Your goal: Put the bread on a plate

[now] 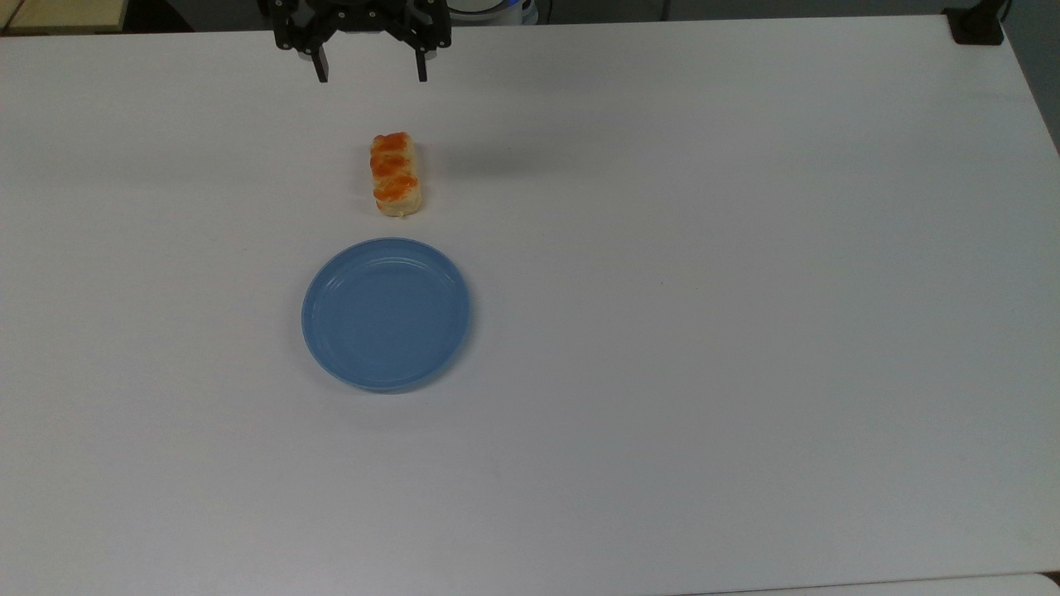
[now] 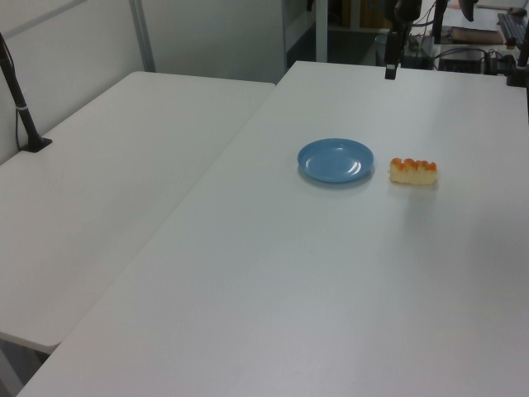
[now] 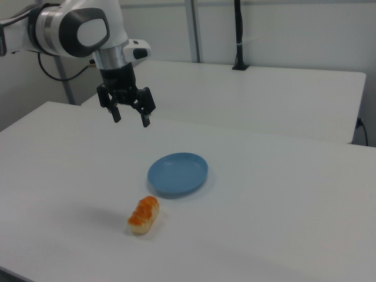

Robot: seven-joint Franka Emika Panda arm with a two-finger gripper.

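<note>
Bread (image 1: 396, 175): one oblong roll, glazed bumps uppermost, lying free on the white table (image 1: 745, 331), just beside the plate (image 1: 387, 314) but apart from its rim, its long axis pointing toward the plate in the top view. Plate: light blue, flat, bare, ready as the receiving dish. Gripper (image 1: 370, 70): raised clear of the table, well apart from the bread, fingers spread wide and holding nothing, probably so they can straddle the roll's narrow width. Step judged: approach, pick not yet made.

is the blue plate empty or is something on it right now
Empty. The plate shows bare blue inside its rim; the bread lies apart on the table.
</note>
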